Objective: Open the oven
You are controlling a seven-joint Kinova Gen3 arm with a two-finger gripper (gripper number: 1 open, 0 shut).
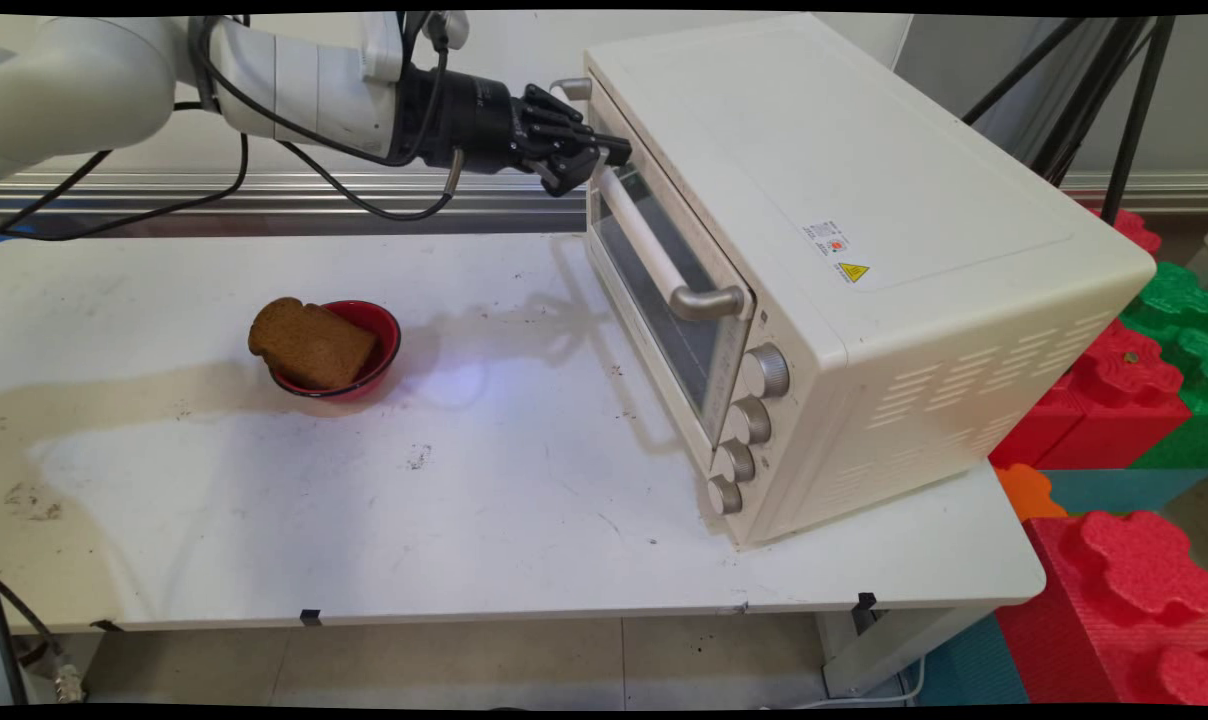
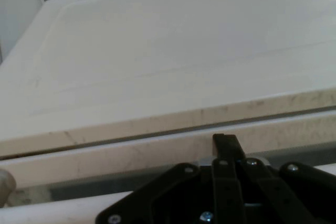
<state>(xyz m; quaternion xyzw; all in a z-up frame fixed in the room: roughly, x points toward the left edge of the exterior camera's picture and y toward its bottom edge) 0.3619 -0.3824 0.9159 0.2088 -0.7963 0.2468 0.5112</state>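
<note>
My black gripper point(image 1: 614, 152) is shut, with nothing seen between its fingers, and its tips sit against the top edge of the door point(image 1: 664, 275) of a cream toaster oven point(image 1: 864, 200). They are just above the far end of the door's white bar handle point(image 1: 644, 240). In the hand view the closed fingertips point(image 2: 226, 141) press on the door's top strip, below the oven's flat top point(image 2: 168, 56). A brown slice of bread point(image 1: 309, 345) lies tilted in a small red bowl point(image 1: 382, 330) on the white table point(image 1: 364, 520), far to the left of the gripper.
Several silver knobs point(image 1: 749, 420) run down the oven's near front corner. Red and green foam blocks point(image 1: 1124, 390) are stacked beyond the table's right edge, with black tripod legs point(image 1: 1094, 90) behind the oven. Black cables point(image 1: 344, 185) hang from the arm.
</note>
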